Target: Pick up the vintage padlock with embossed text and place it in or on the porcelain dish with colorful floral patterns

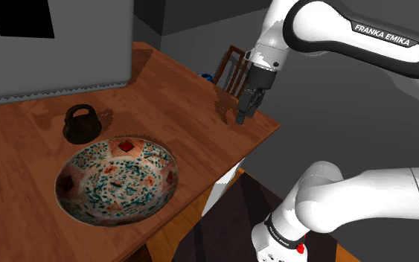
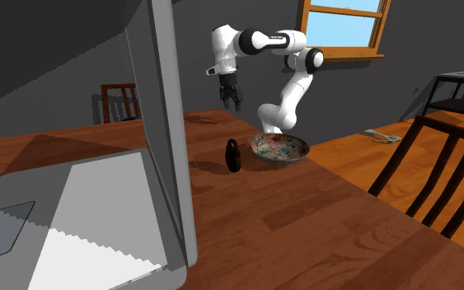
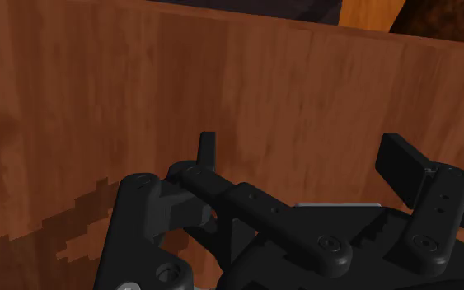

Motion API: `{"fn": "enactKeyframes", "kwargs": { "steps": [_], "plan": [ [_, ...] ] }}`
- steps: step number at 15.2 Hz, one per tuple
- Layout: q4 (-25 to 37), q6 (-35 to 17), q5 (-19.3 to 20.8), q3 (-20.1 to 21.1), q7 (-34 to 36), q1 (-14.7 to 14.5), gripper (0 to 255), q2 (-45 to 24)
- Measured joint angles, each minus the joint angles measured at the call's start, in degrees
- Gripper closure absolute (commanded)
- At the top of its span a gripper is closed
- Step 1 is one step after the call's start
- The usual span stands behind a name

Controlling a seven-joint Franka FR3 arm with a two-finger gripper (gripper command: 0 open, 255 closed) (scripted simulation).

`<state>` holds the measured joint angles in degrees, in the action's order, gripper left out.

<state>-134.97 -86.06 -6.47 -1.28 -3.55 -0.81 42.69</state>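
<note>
On the wooden table [image 1: 21, 149], a grey panel [image 2: 164, 165] stands near the padlock [image 1: 81, 125] and dish [image 1: 118, 179]; the hand [image 1: 243, 113] hovers spread.

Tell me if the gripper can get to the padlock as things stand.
Probably yes. The open gripper hangs above bare table near its edge, the padlock stands in the open beside the dish, and nothing lies between them.

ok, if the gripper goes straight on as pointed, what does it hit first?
Likely the bare wooden tabletop, near its edge; the open gripper points down at it. Padlock and dish sit off to the side.
</note>
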Motion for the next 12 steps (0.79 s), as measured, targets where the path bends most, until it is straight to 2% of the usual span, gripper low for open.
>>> {"fn": "enactKeyframes", "kwargs": {
  "steps": [2,8,12],
  "plan": [
    [0.17,-0.52,-0.31,0.39,0.33,-0.19,0,-0.40],
    [3.28,-6.03,-4.04,5.95,5.34,-2.58,0,-5.39],
    [7.86,-9.37,-5.53,9.66,8.83,-3.80,0,-10.55]
  ]
}}
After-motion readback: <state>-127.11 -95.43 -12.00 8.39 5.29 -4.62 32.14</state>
